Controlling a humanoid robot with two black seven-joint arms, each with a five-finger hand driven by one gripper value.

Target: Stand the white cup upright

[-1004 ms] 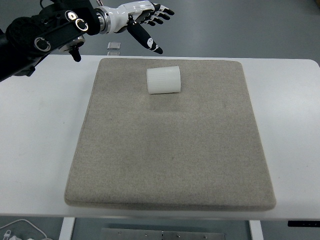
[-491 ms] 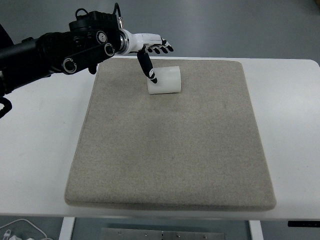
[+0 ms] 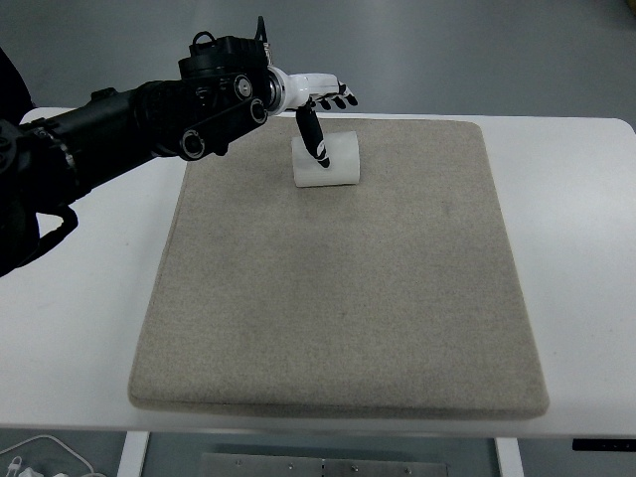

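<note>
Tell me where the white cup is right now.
In the head view the white cup lies on its side near the far edge of the grey mat, left of centre, with the left hand spread open right above it.

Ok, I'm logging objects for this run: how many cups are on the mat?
1. The white cup lies on its side near the far edge of the grey mat, under the left hand. Nothing seems hidden.

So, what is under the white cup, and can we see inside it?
The white cup lies on its side on the grey mat, which covers the white table. Its inside cannot be seen from here. The left hand hangs over it, fingers spread.
</note>
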